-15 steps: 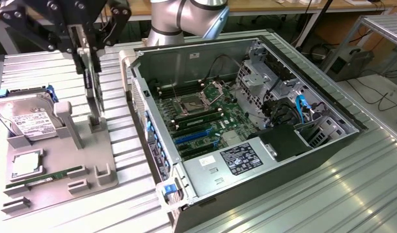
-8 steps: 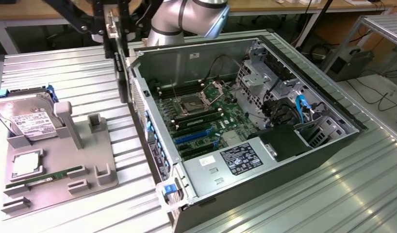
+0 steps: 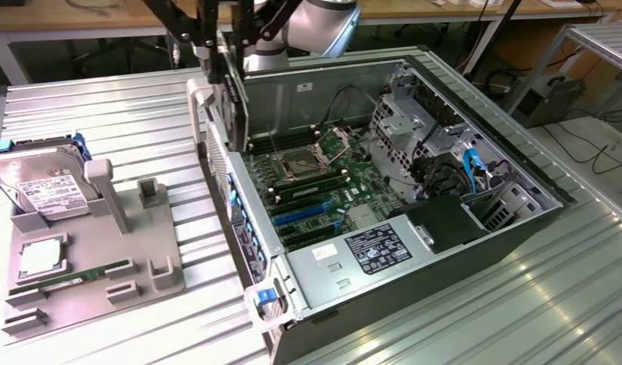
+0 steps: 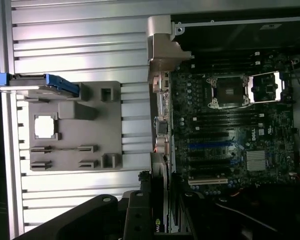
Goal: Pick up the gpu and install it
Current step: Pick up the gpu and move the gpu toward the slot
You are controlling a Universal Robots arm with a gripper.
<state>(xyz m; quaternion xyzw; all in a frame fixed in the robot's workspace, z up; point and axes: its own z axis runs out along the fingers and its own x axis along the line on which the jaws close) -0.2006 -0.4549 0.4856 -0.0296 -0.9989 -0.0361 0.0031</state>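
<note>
Jaws of the gripper [image 3: 233,42] [image 4: 157,192] are clamped on the gpu [image 3: 235,99] [image 4: 159,225], one thin dark card that hangs upright and edge-on in the upper left of the exterior view. It sits right over the left wall of the one open computer case [image 3: 290,91] [image 4: 162,45]. Whether its lower edge clears that wall's rim I cannot tell. To the right of the card the case lies open from above, with its four walls standing around one motherboard [image 3: 331,190] [image 4: 229,125]. The blue slots [image 3: 303,217] [image 4: 209,146] lie near the middle of the frame with open room above them, lower right of the card and well apart from it. One silver labelled box [image 3: 377,251] fills the case's lower corner, just beside the slots' near ends. One grey holder [image 3: 119,243] [image 4: 90,145] rests on the ribbed metal counter [image 3: 108,114] [image 4: 80,45] at the lower left of the frame. A strip of bare counter runs between the holder and the case wall. The holder carries one hard drive [image 3: 42,190] [image 4: 40,85] propped at its upper end. Below the drive it has one square processor chip [image 3: 42,258] [image 4: 45,126], and one narrow green memory stick [image 3: 73,277] along its lower edge. Two upright posts [image 3: 149,194] stand on the holder's right side, nearest the case.
</note>
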